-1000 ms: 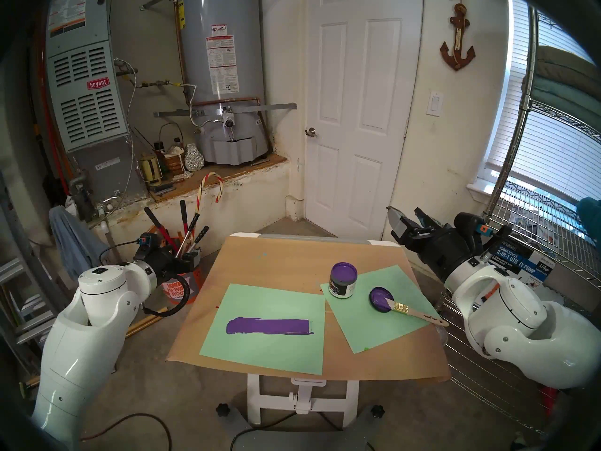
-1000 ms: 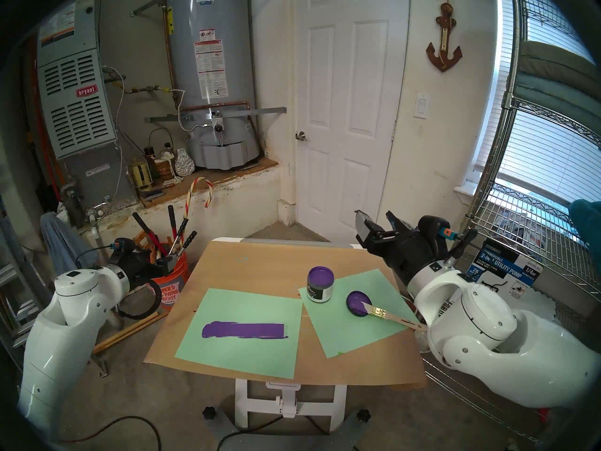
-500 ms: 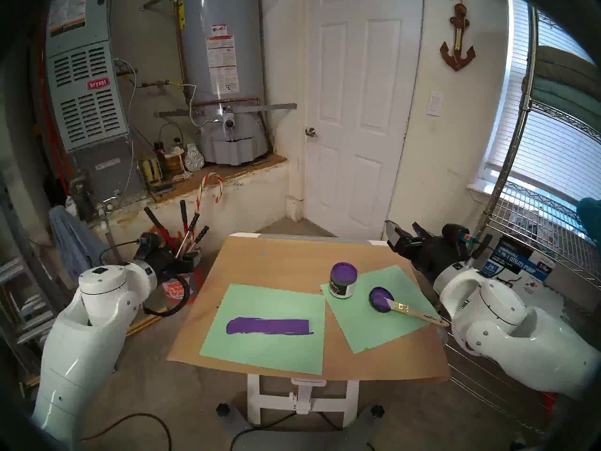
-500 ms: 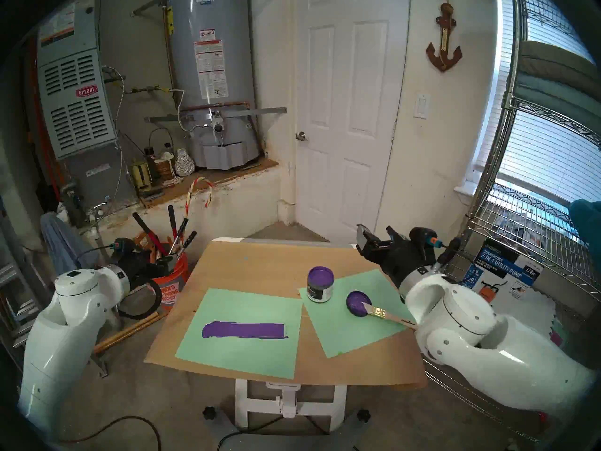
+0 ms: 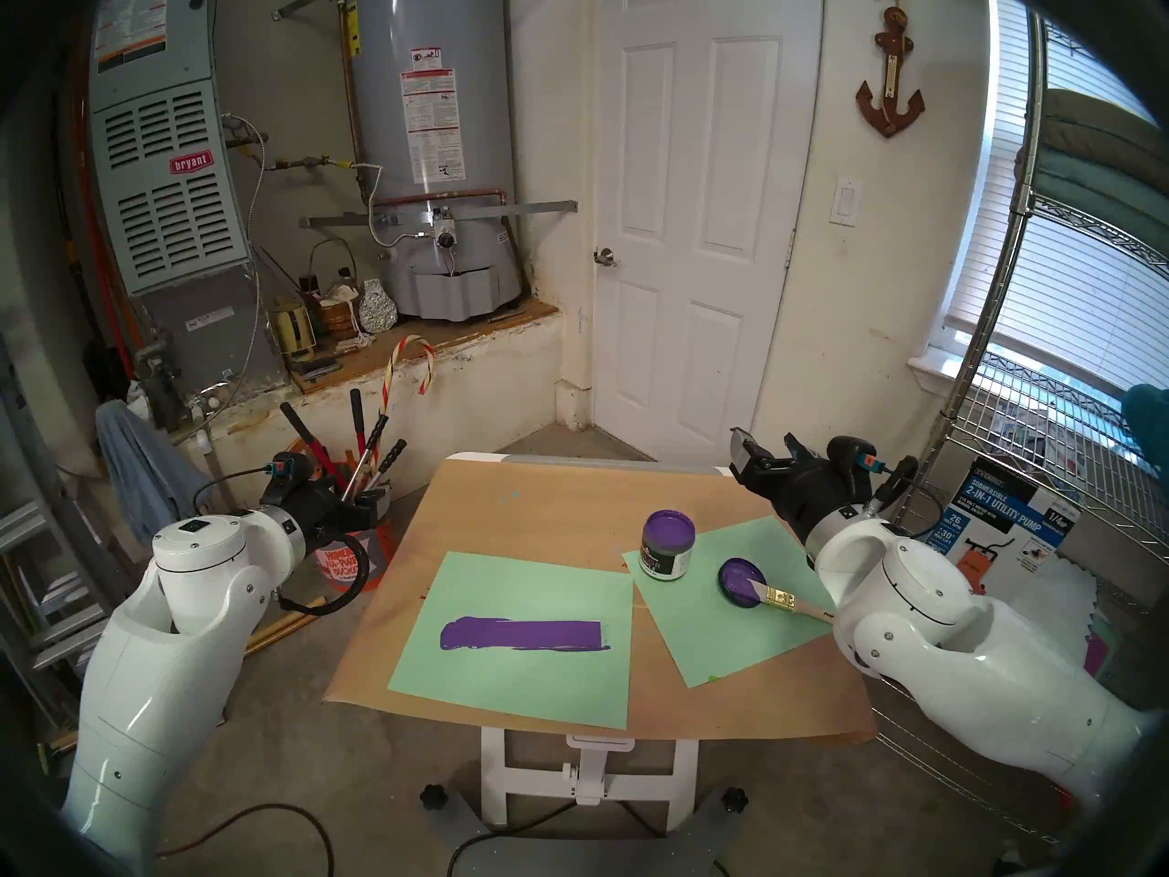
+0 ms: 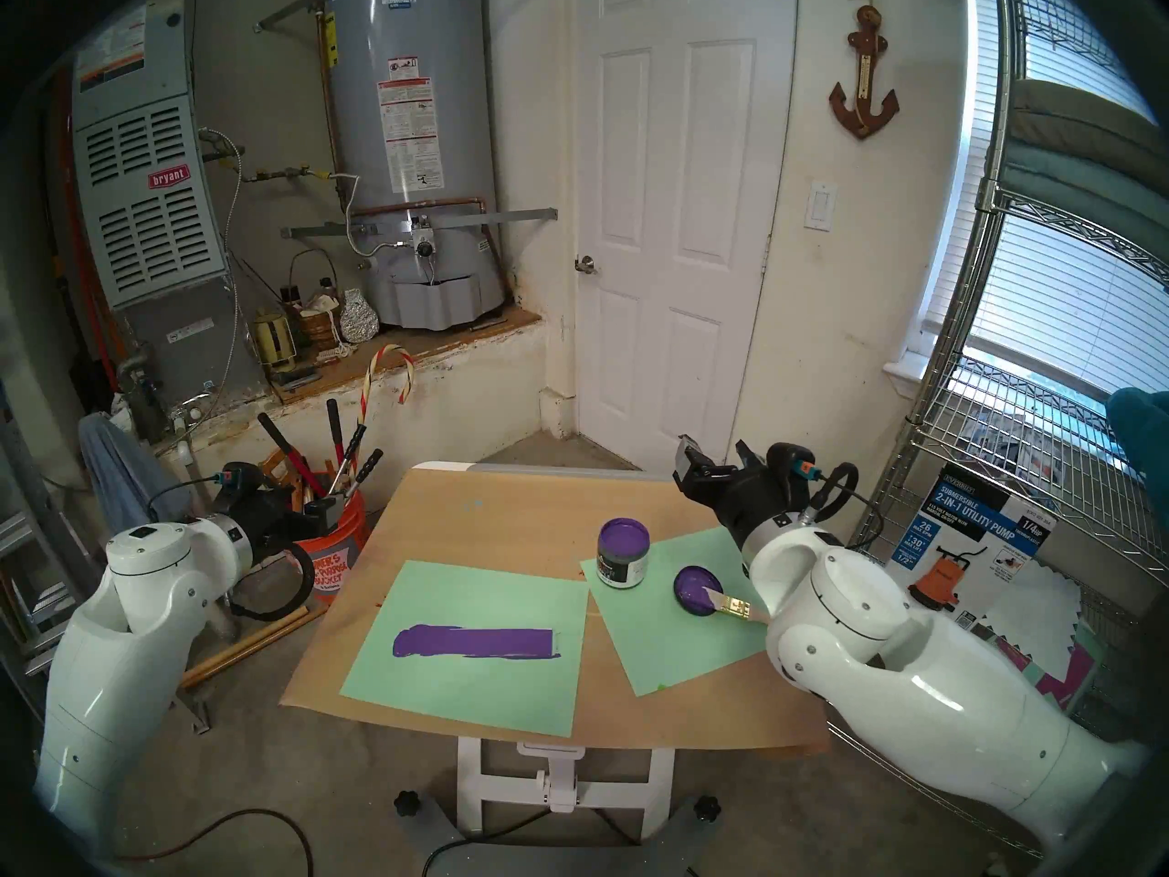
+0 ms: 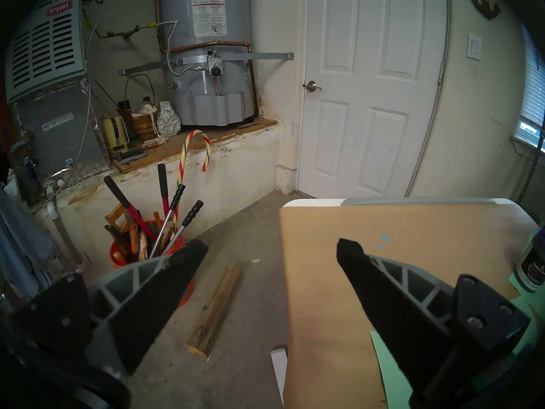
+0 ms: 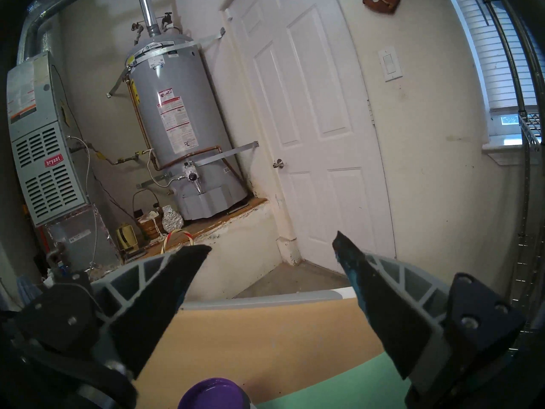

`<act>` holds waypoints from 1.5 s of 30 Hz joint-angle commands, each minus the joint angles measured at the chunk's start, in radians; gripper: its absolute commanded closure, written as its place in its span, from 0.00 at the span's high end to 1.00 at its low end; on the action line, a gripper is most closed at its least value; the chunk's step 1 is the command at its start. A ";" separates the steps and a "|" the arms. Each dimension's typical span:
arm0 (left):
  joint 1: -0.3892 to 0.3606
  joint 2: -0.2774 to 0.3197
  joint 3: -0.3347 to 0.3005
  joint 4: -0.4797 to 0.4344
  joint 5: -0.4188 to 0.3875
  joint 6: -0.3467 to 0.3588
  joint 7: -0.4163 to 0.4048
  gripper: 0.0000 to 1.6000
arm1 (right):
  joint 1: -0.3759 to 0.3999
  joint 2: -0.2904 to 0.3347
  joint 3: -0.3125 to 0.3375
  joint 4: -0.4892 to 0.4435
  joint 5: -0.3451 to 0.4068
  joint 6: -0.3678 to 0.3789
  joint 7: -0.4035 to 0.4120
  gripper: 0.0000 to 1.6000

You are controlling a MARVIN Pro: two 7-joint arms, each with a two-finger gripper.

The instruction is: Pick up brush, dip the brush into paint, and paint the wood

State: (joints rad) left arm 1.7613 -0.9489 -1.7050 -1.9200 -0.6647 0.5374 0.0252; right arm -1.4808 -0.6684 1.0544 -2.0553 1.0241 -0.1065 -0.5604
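Observation:
The brush (image 5: 786, 601) lies on the right green sheet, its bristles resting on a purple-coated lid (image 5: 739, 581); my right arm hides the handle's end. An open jar of purple paint (image 5: 668, 543) stands just left of the lid, and its rim shows at the bottom of the right wrist view (image 8: 213, 395). The wood (image 5: 522, 634), coated purple, lies flat on the left green sheet. My right gripper (image 5: 765, 452) hovers open and empty over the table's far right corner, beyond the jar. Off the table's left side, my left gripper (image 7: 271, 249) is open and empty.
Brown paper covers the small table (image 5: 556, 509). An orange bucket (image 7: 118, 256) of long-handled tools stands on the floor at the left, beside a loose plank (image 7: 213, 309). A wire shelf rack (image 5: 1044, 477) with a pump box stands close on the right.
My right arm has swung left and down toward the table, bringing its open gripper over the far right corner and covering the brush handle's end. Nothing else moved.

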 commanded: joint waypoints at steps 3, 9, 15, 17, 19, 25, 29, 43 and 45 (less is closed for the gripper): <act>-0.008 0.002 -0.011 -0.018 -0.001 -0.005 0.000 1.00 | 0.130 -0.136 -0.048 0.051 -0.104 0.006 -0.031 1.00; -0.007 0.002 -0.012 -0.019 -0.002 -0.005 0.001 1.00 | 0.190 -0.208 -0.090 0.114 -0.178 0.011 -0.068 1.00; -0.006 0.002 -0.013 -0.021 -0.002 -0.005 0.001 1.00 | 0.248 -0.277 -0.129 0.181 -0.247 0.005 -0.112 1.00; -0.005 0.002 -0.014 -0.022 -0.002 -0.005 0.002 1.00 | 0.263 -0.296 -0.137 0.211 -0.289 -0.007 -0.139 1.00; -0.005 0.001 -0.014 -0.023 -0.002 -0.004 0.002 1.00 | 0.254 -0.297 -0.128 0.225 -0.322 -0.029 -0.175 1.00; -0.003 0.001 -0.016 -0.025 -0.003 -0.004 0.003 1.00 | 0.199 -0.217 -0.082 0.228 -0.349 -0.093 -0.190 1.00; -0.003 0.001 -0.016 -0.025 -0.003 -0.004 0.003 1.00 | 0.150 -0.165 -0.043 0.206 -0.312 -0.134 -0.169 1.00; -0.003 0.001 -0.015 -0.025 -0.003 -0.004 0.003 1.00 | 0.096 0.023 -0.030 0.192 -0.085 -0.250 0.115 1.00; -0.003 0.001 -0.016 -0.025 -0.003 -0.004 0.003 1.00 | 0.101 0.033 -0.026 0.203 -0.060 -0.256 0.144 1.00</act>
State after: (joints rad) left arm 1.7623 -0.9490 -1.7083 -1.9268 -0.6655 0.5373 0.0262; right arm -1.3959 -0.7293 1.0105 -1.8487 0.8616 -0.3284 -0.5236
